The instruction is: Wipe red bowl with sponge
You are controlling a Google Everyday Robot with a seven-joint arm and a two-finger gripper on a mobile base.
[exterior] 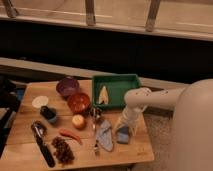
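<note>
The red bowl (78, 102) sits upright on the wooden table, just in front of the purple bowl (67, 86). The sponge (123, 135), a small blue-grey block, lies near the table's front right corner. My gripper (124, 125) hangs from the white arm (150, 97) and points down directly over the sponge. It is open, with its pale fingers spread on either side of the sponge's top. The bowl is well to the left of the gripper.
A pale grey-blue cloth (104, 136) lies just left of the sponge. A green tray (131, 80) holding a pale item stands behind the gripper. An orange fruit (78, 121), red chili (70, 135), grapes (62, 150), metal utensils (95, 120), a dark cup (48, 114) and a black-handled tool (44, 146) lie on the table's left half.
</note>
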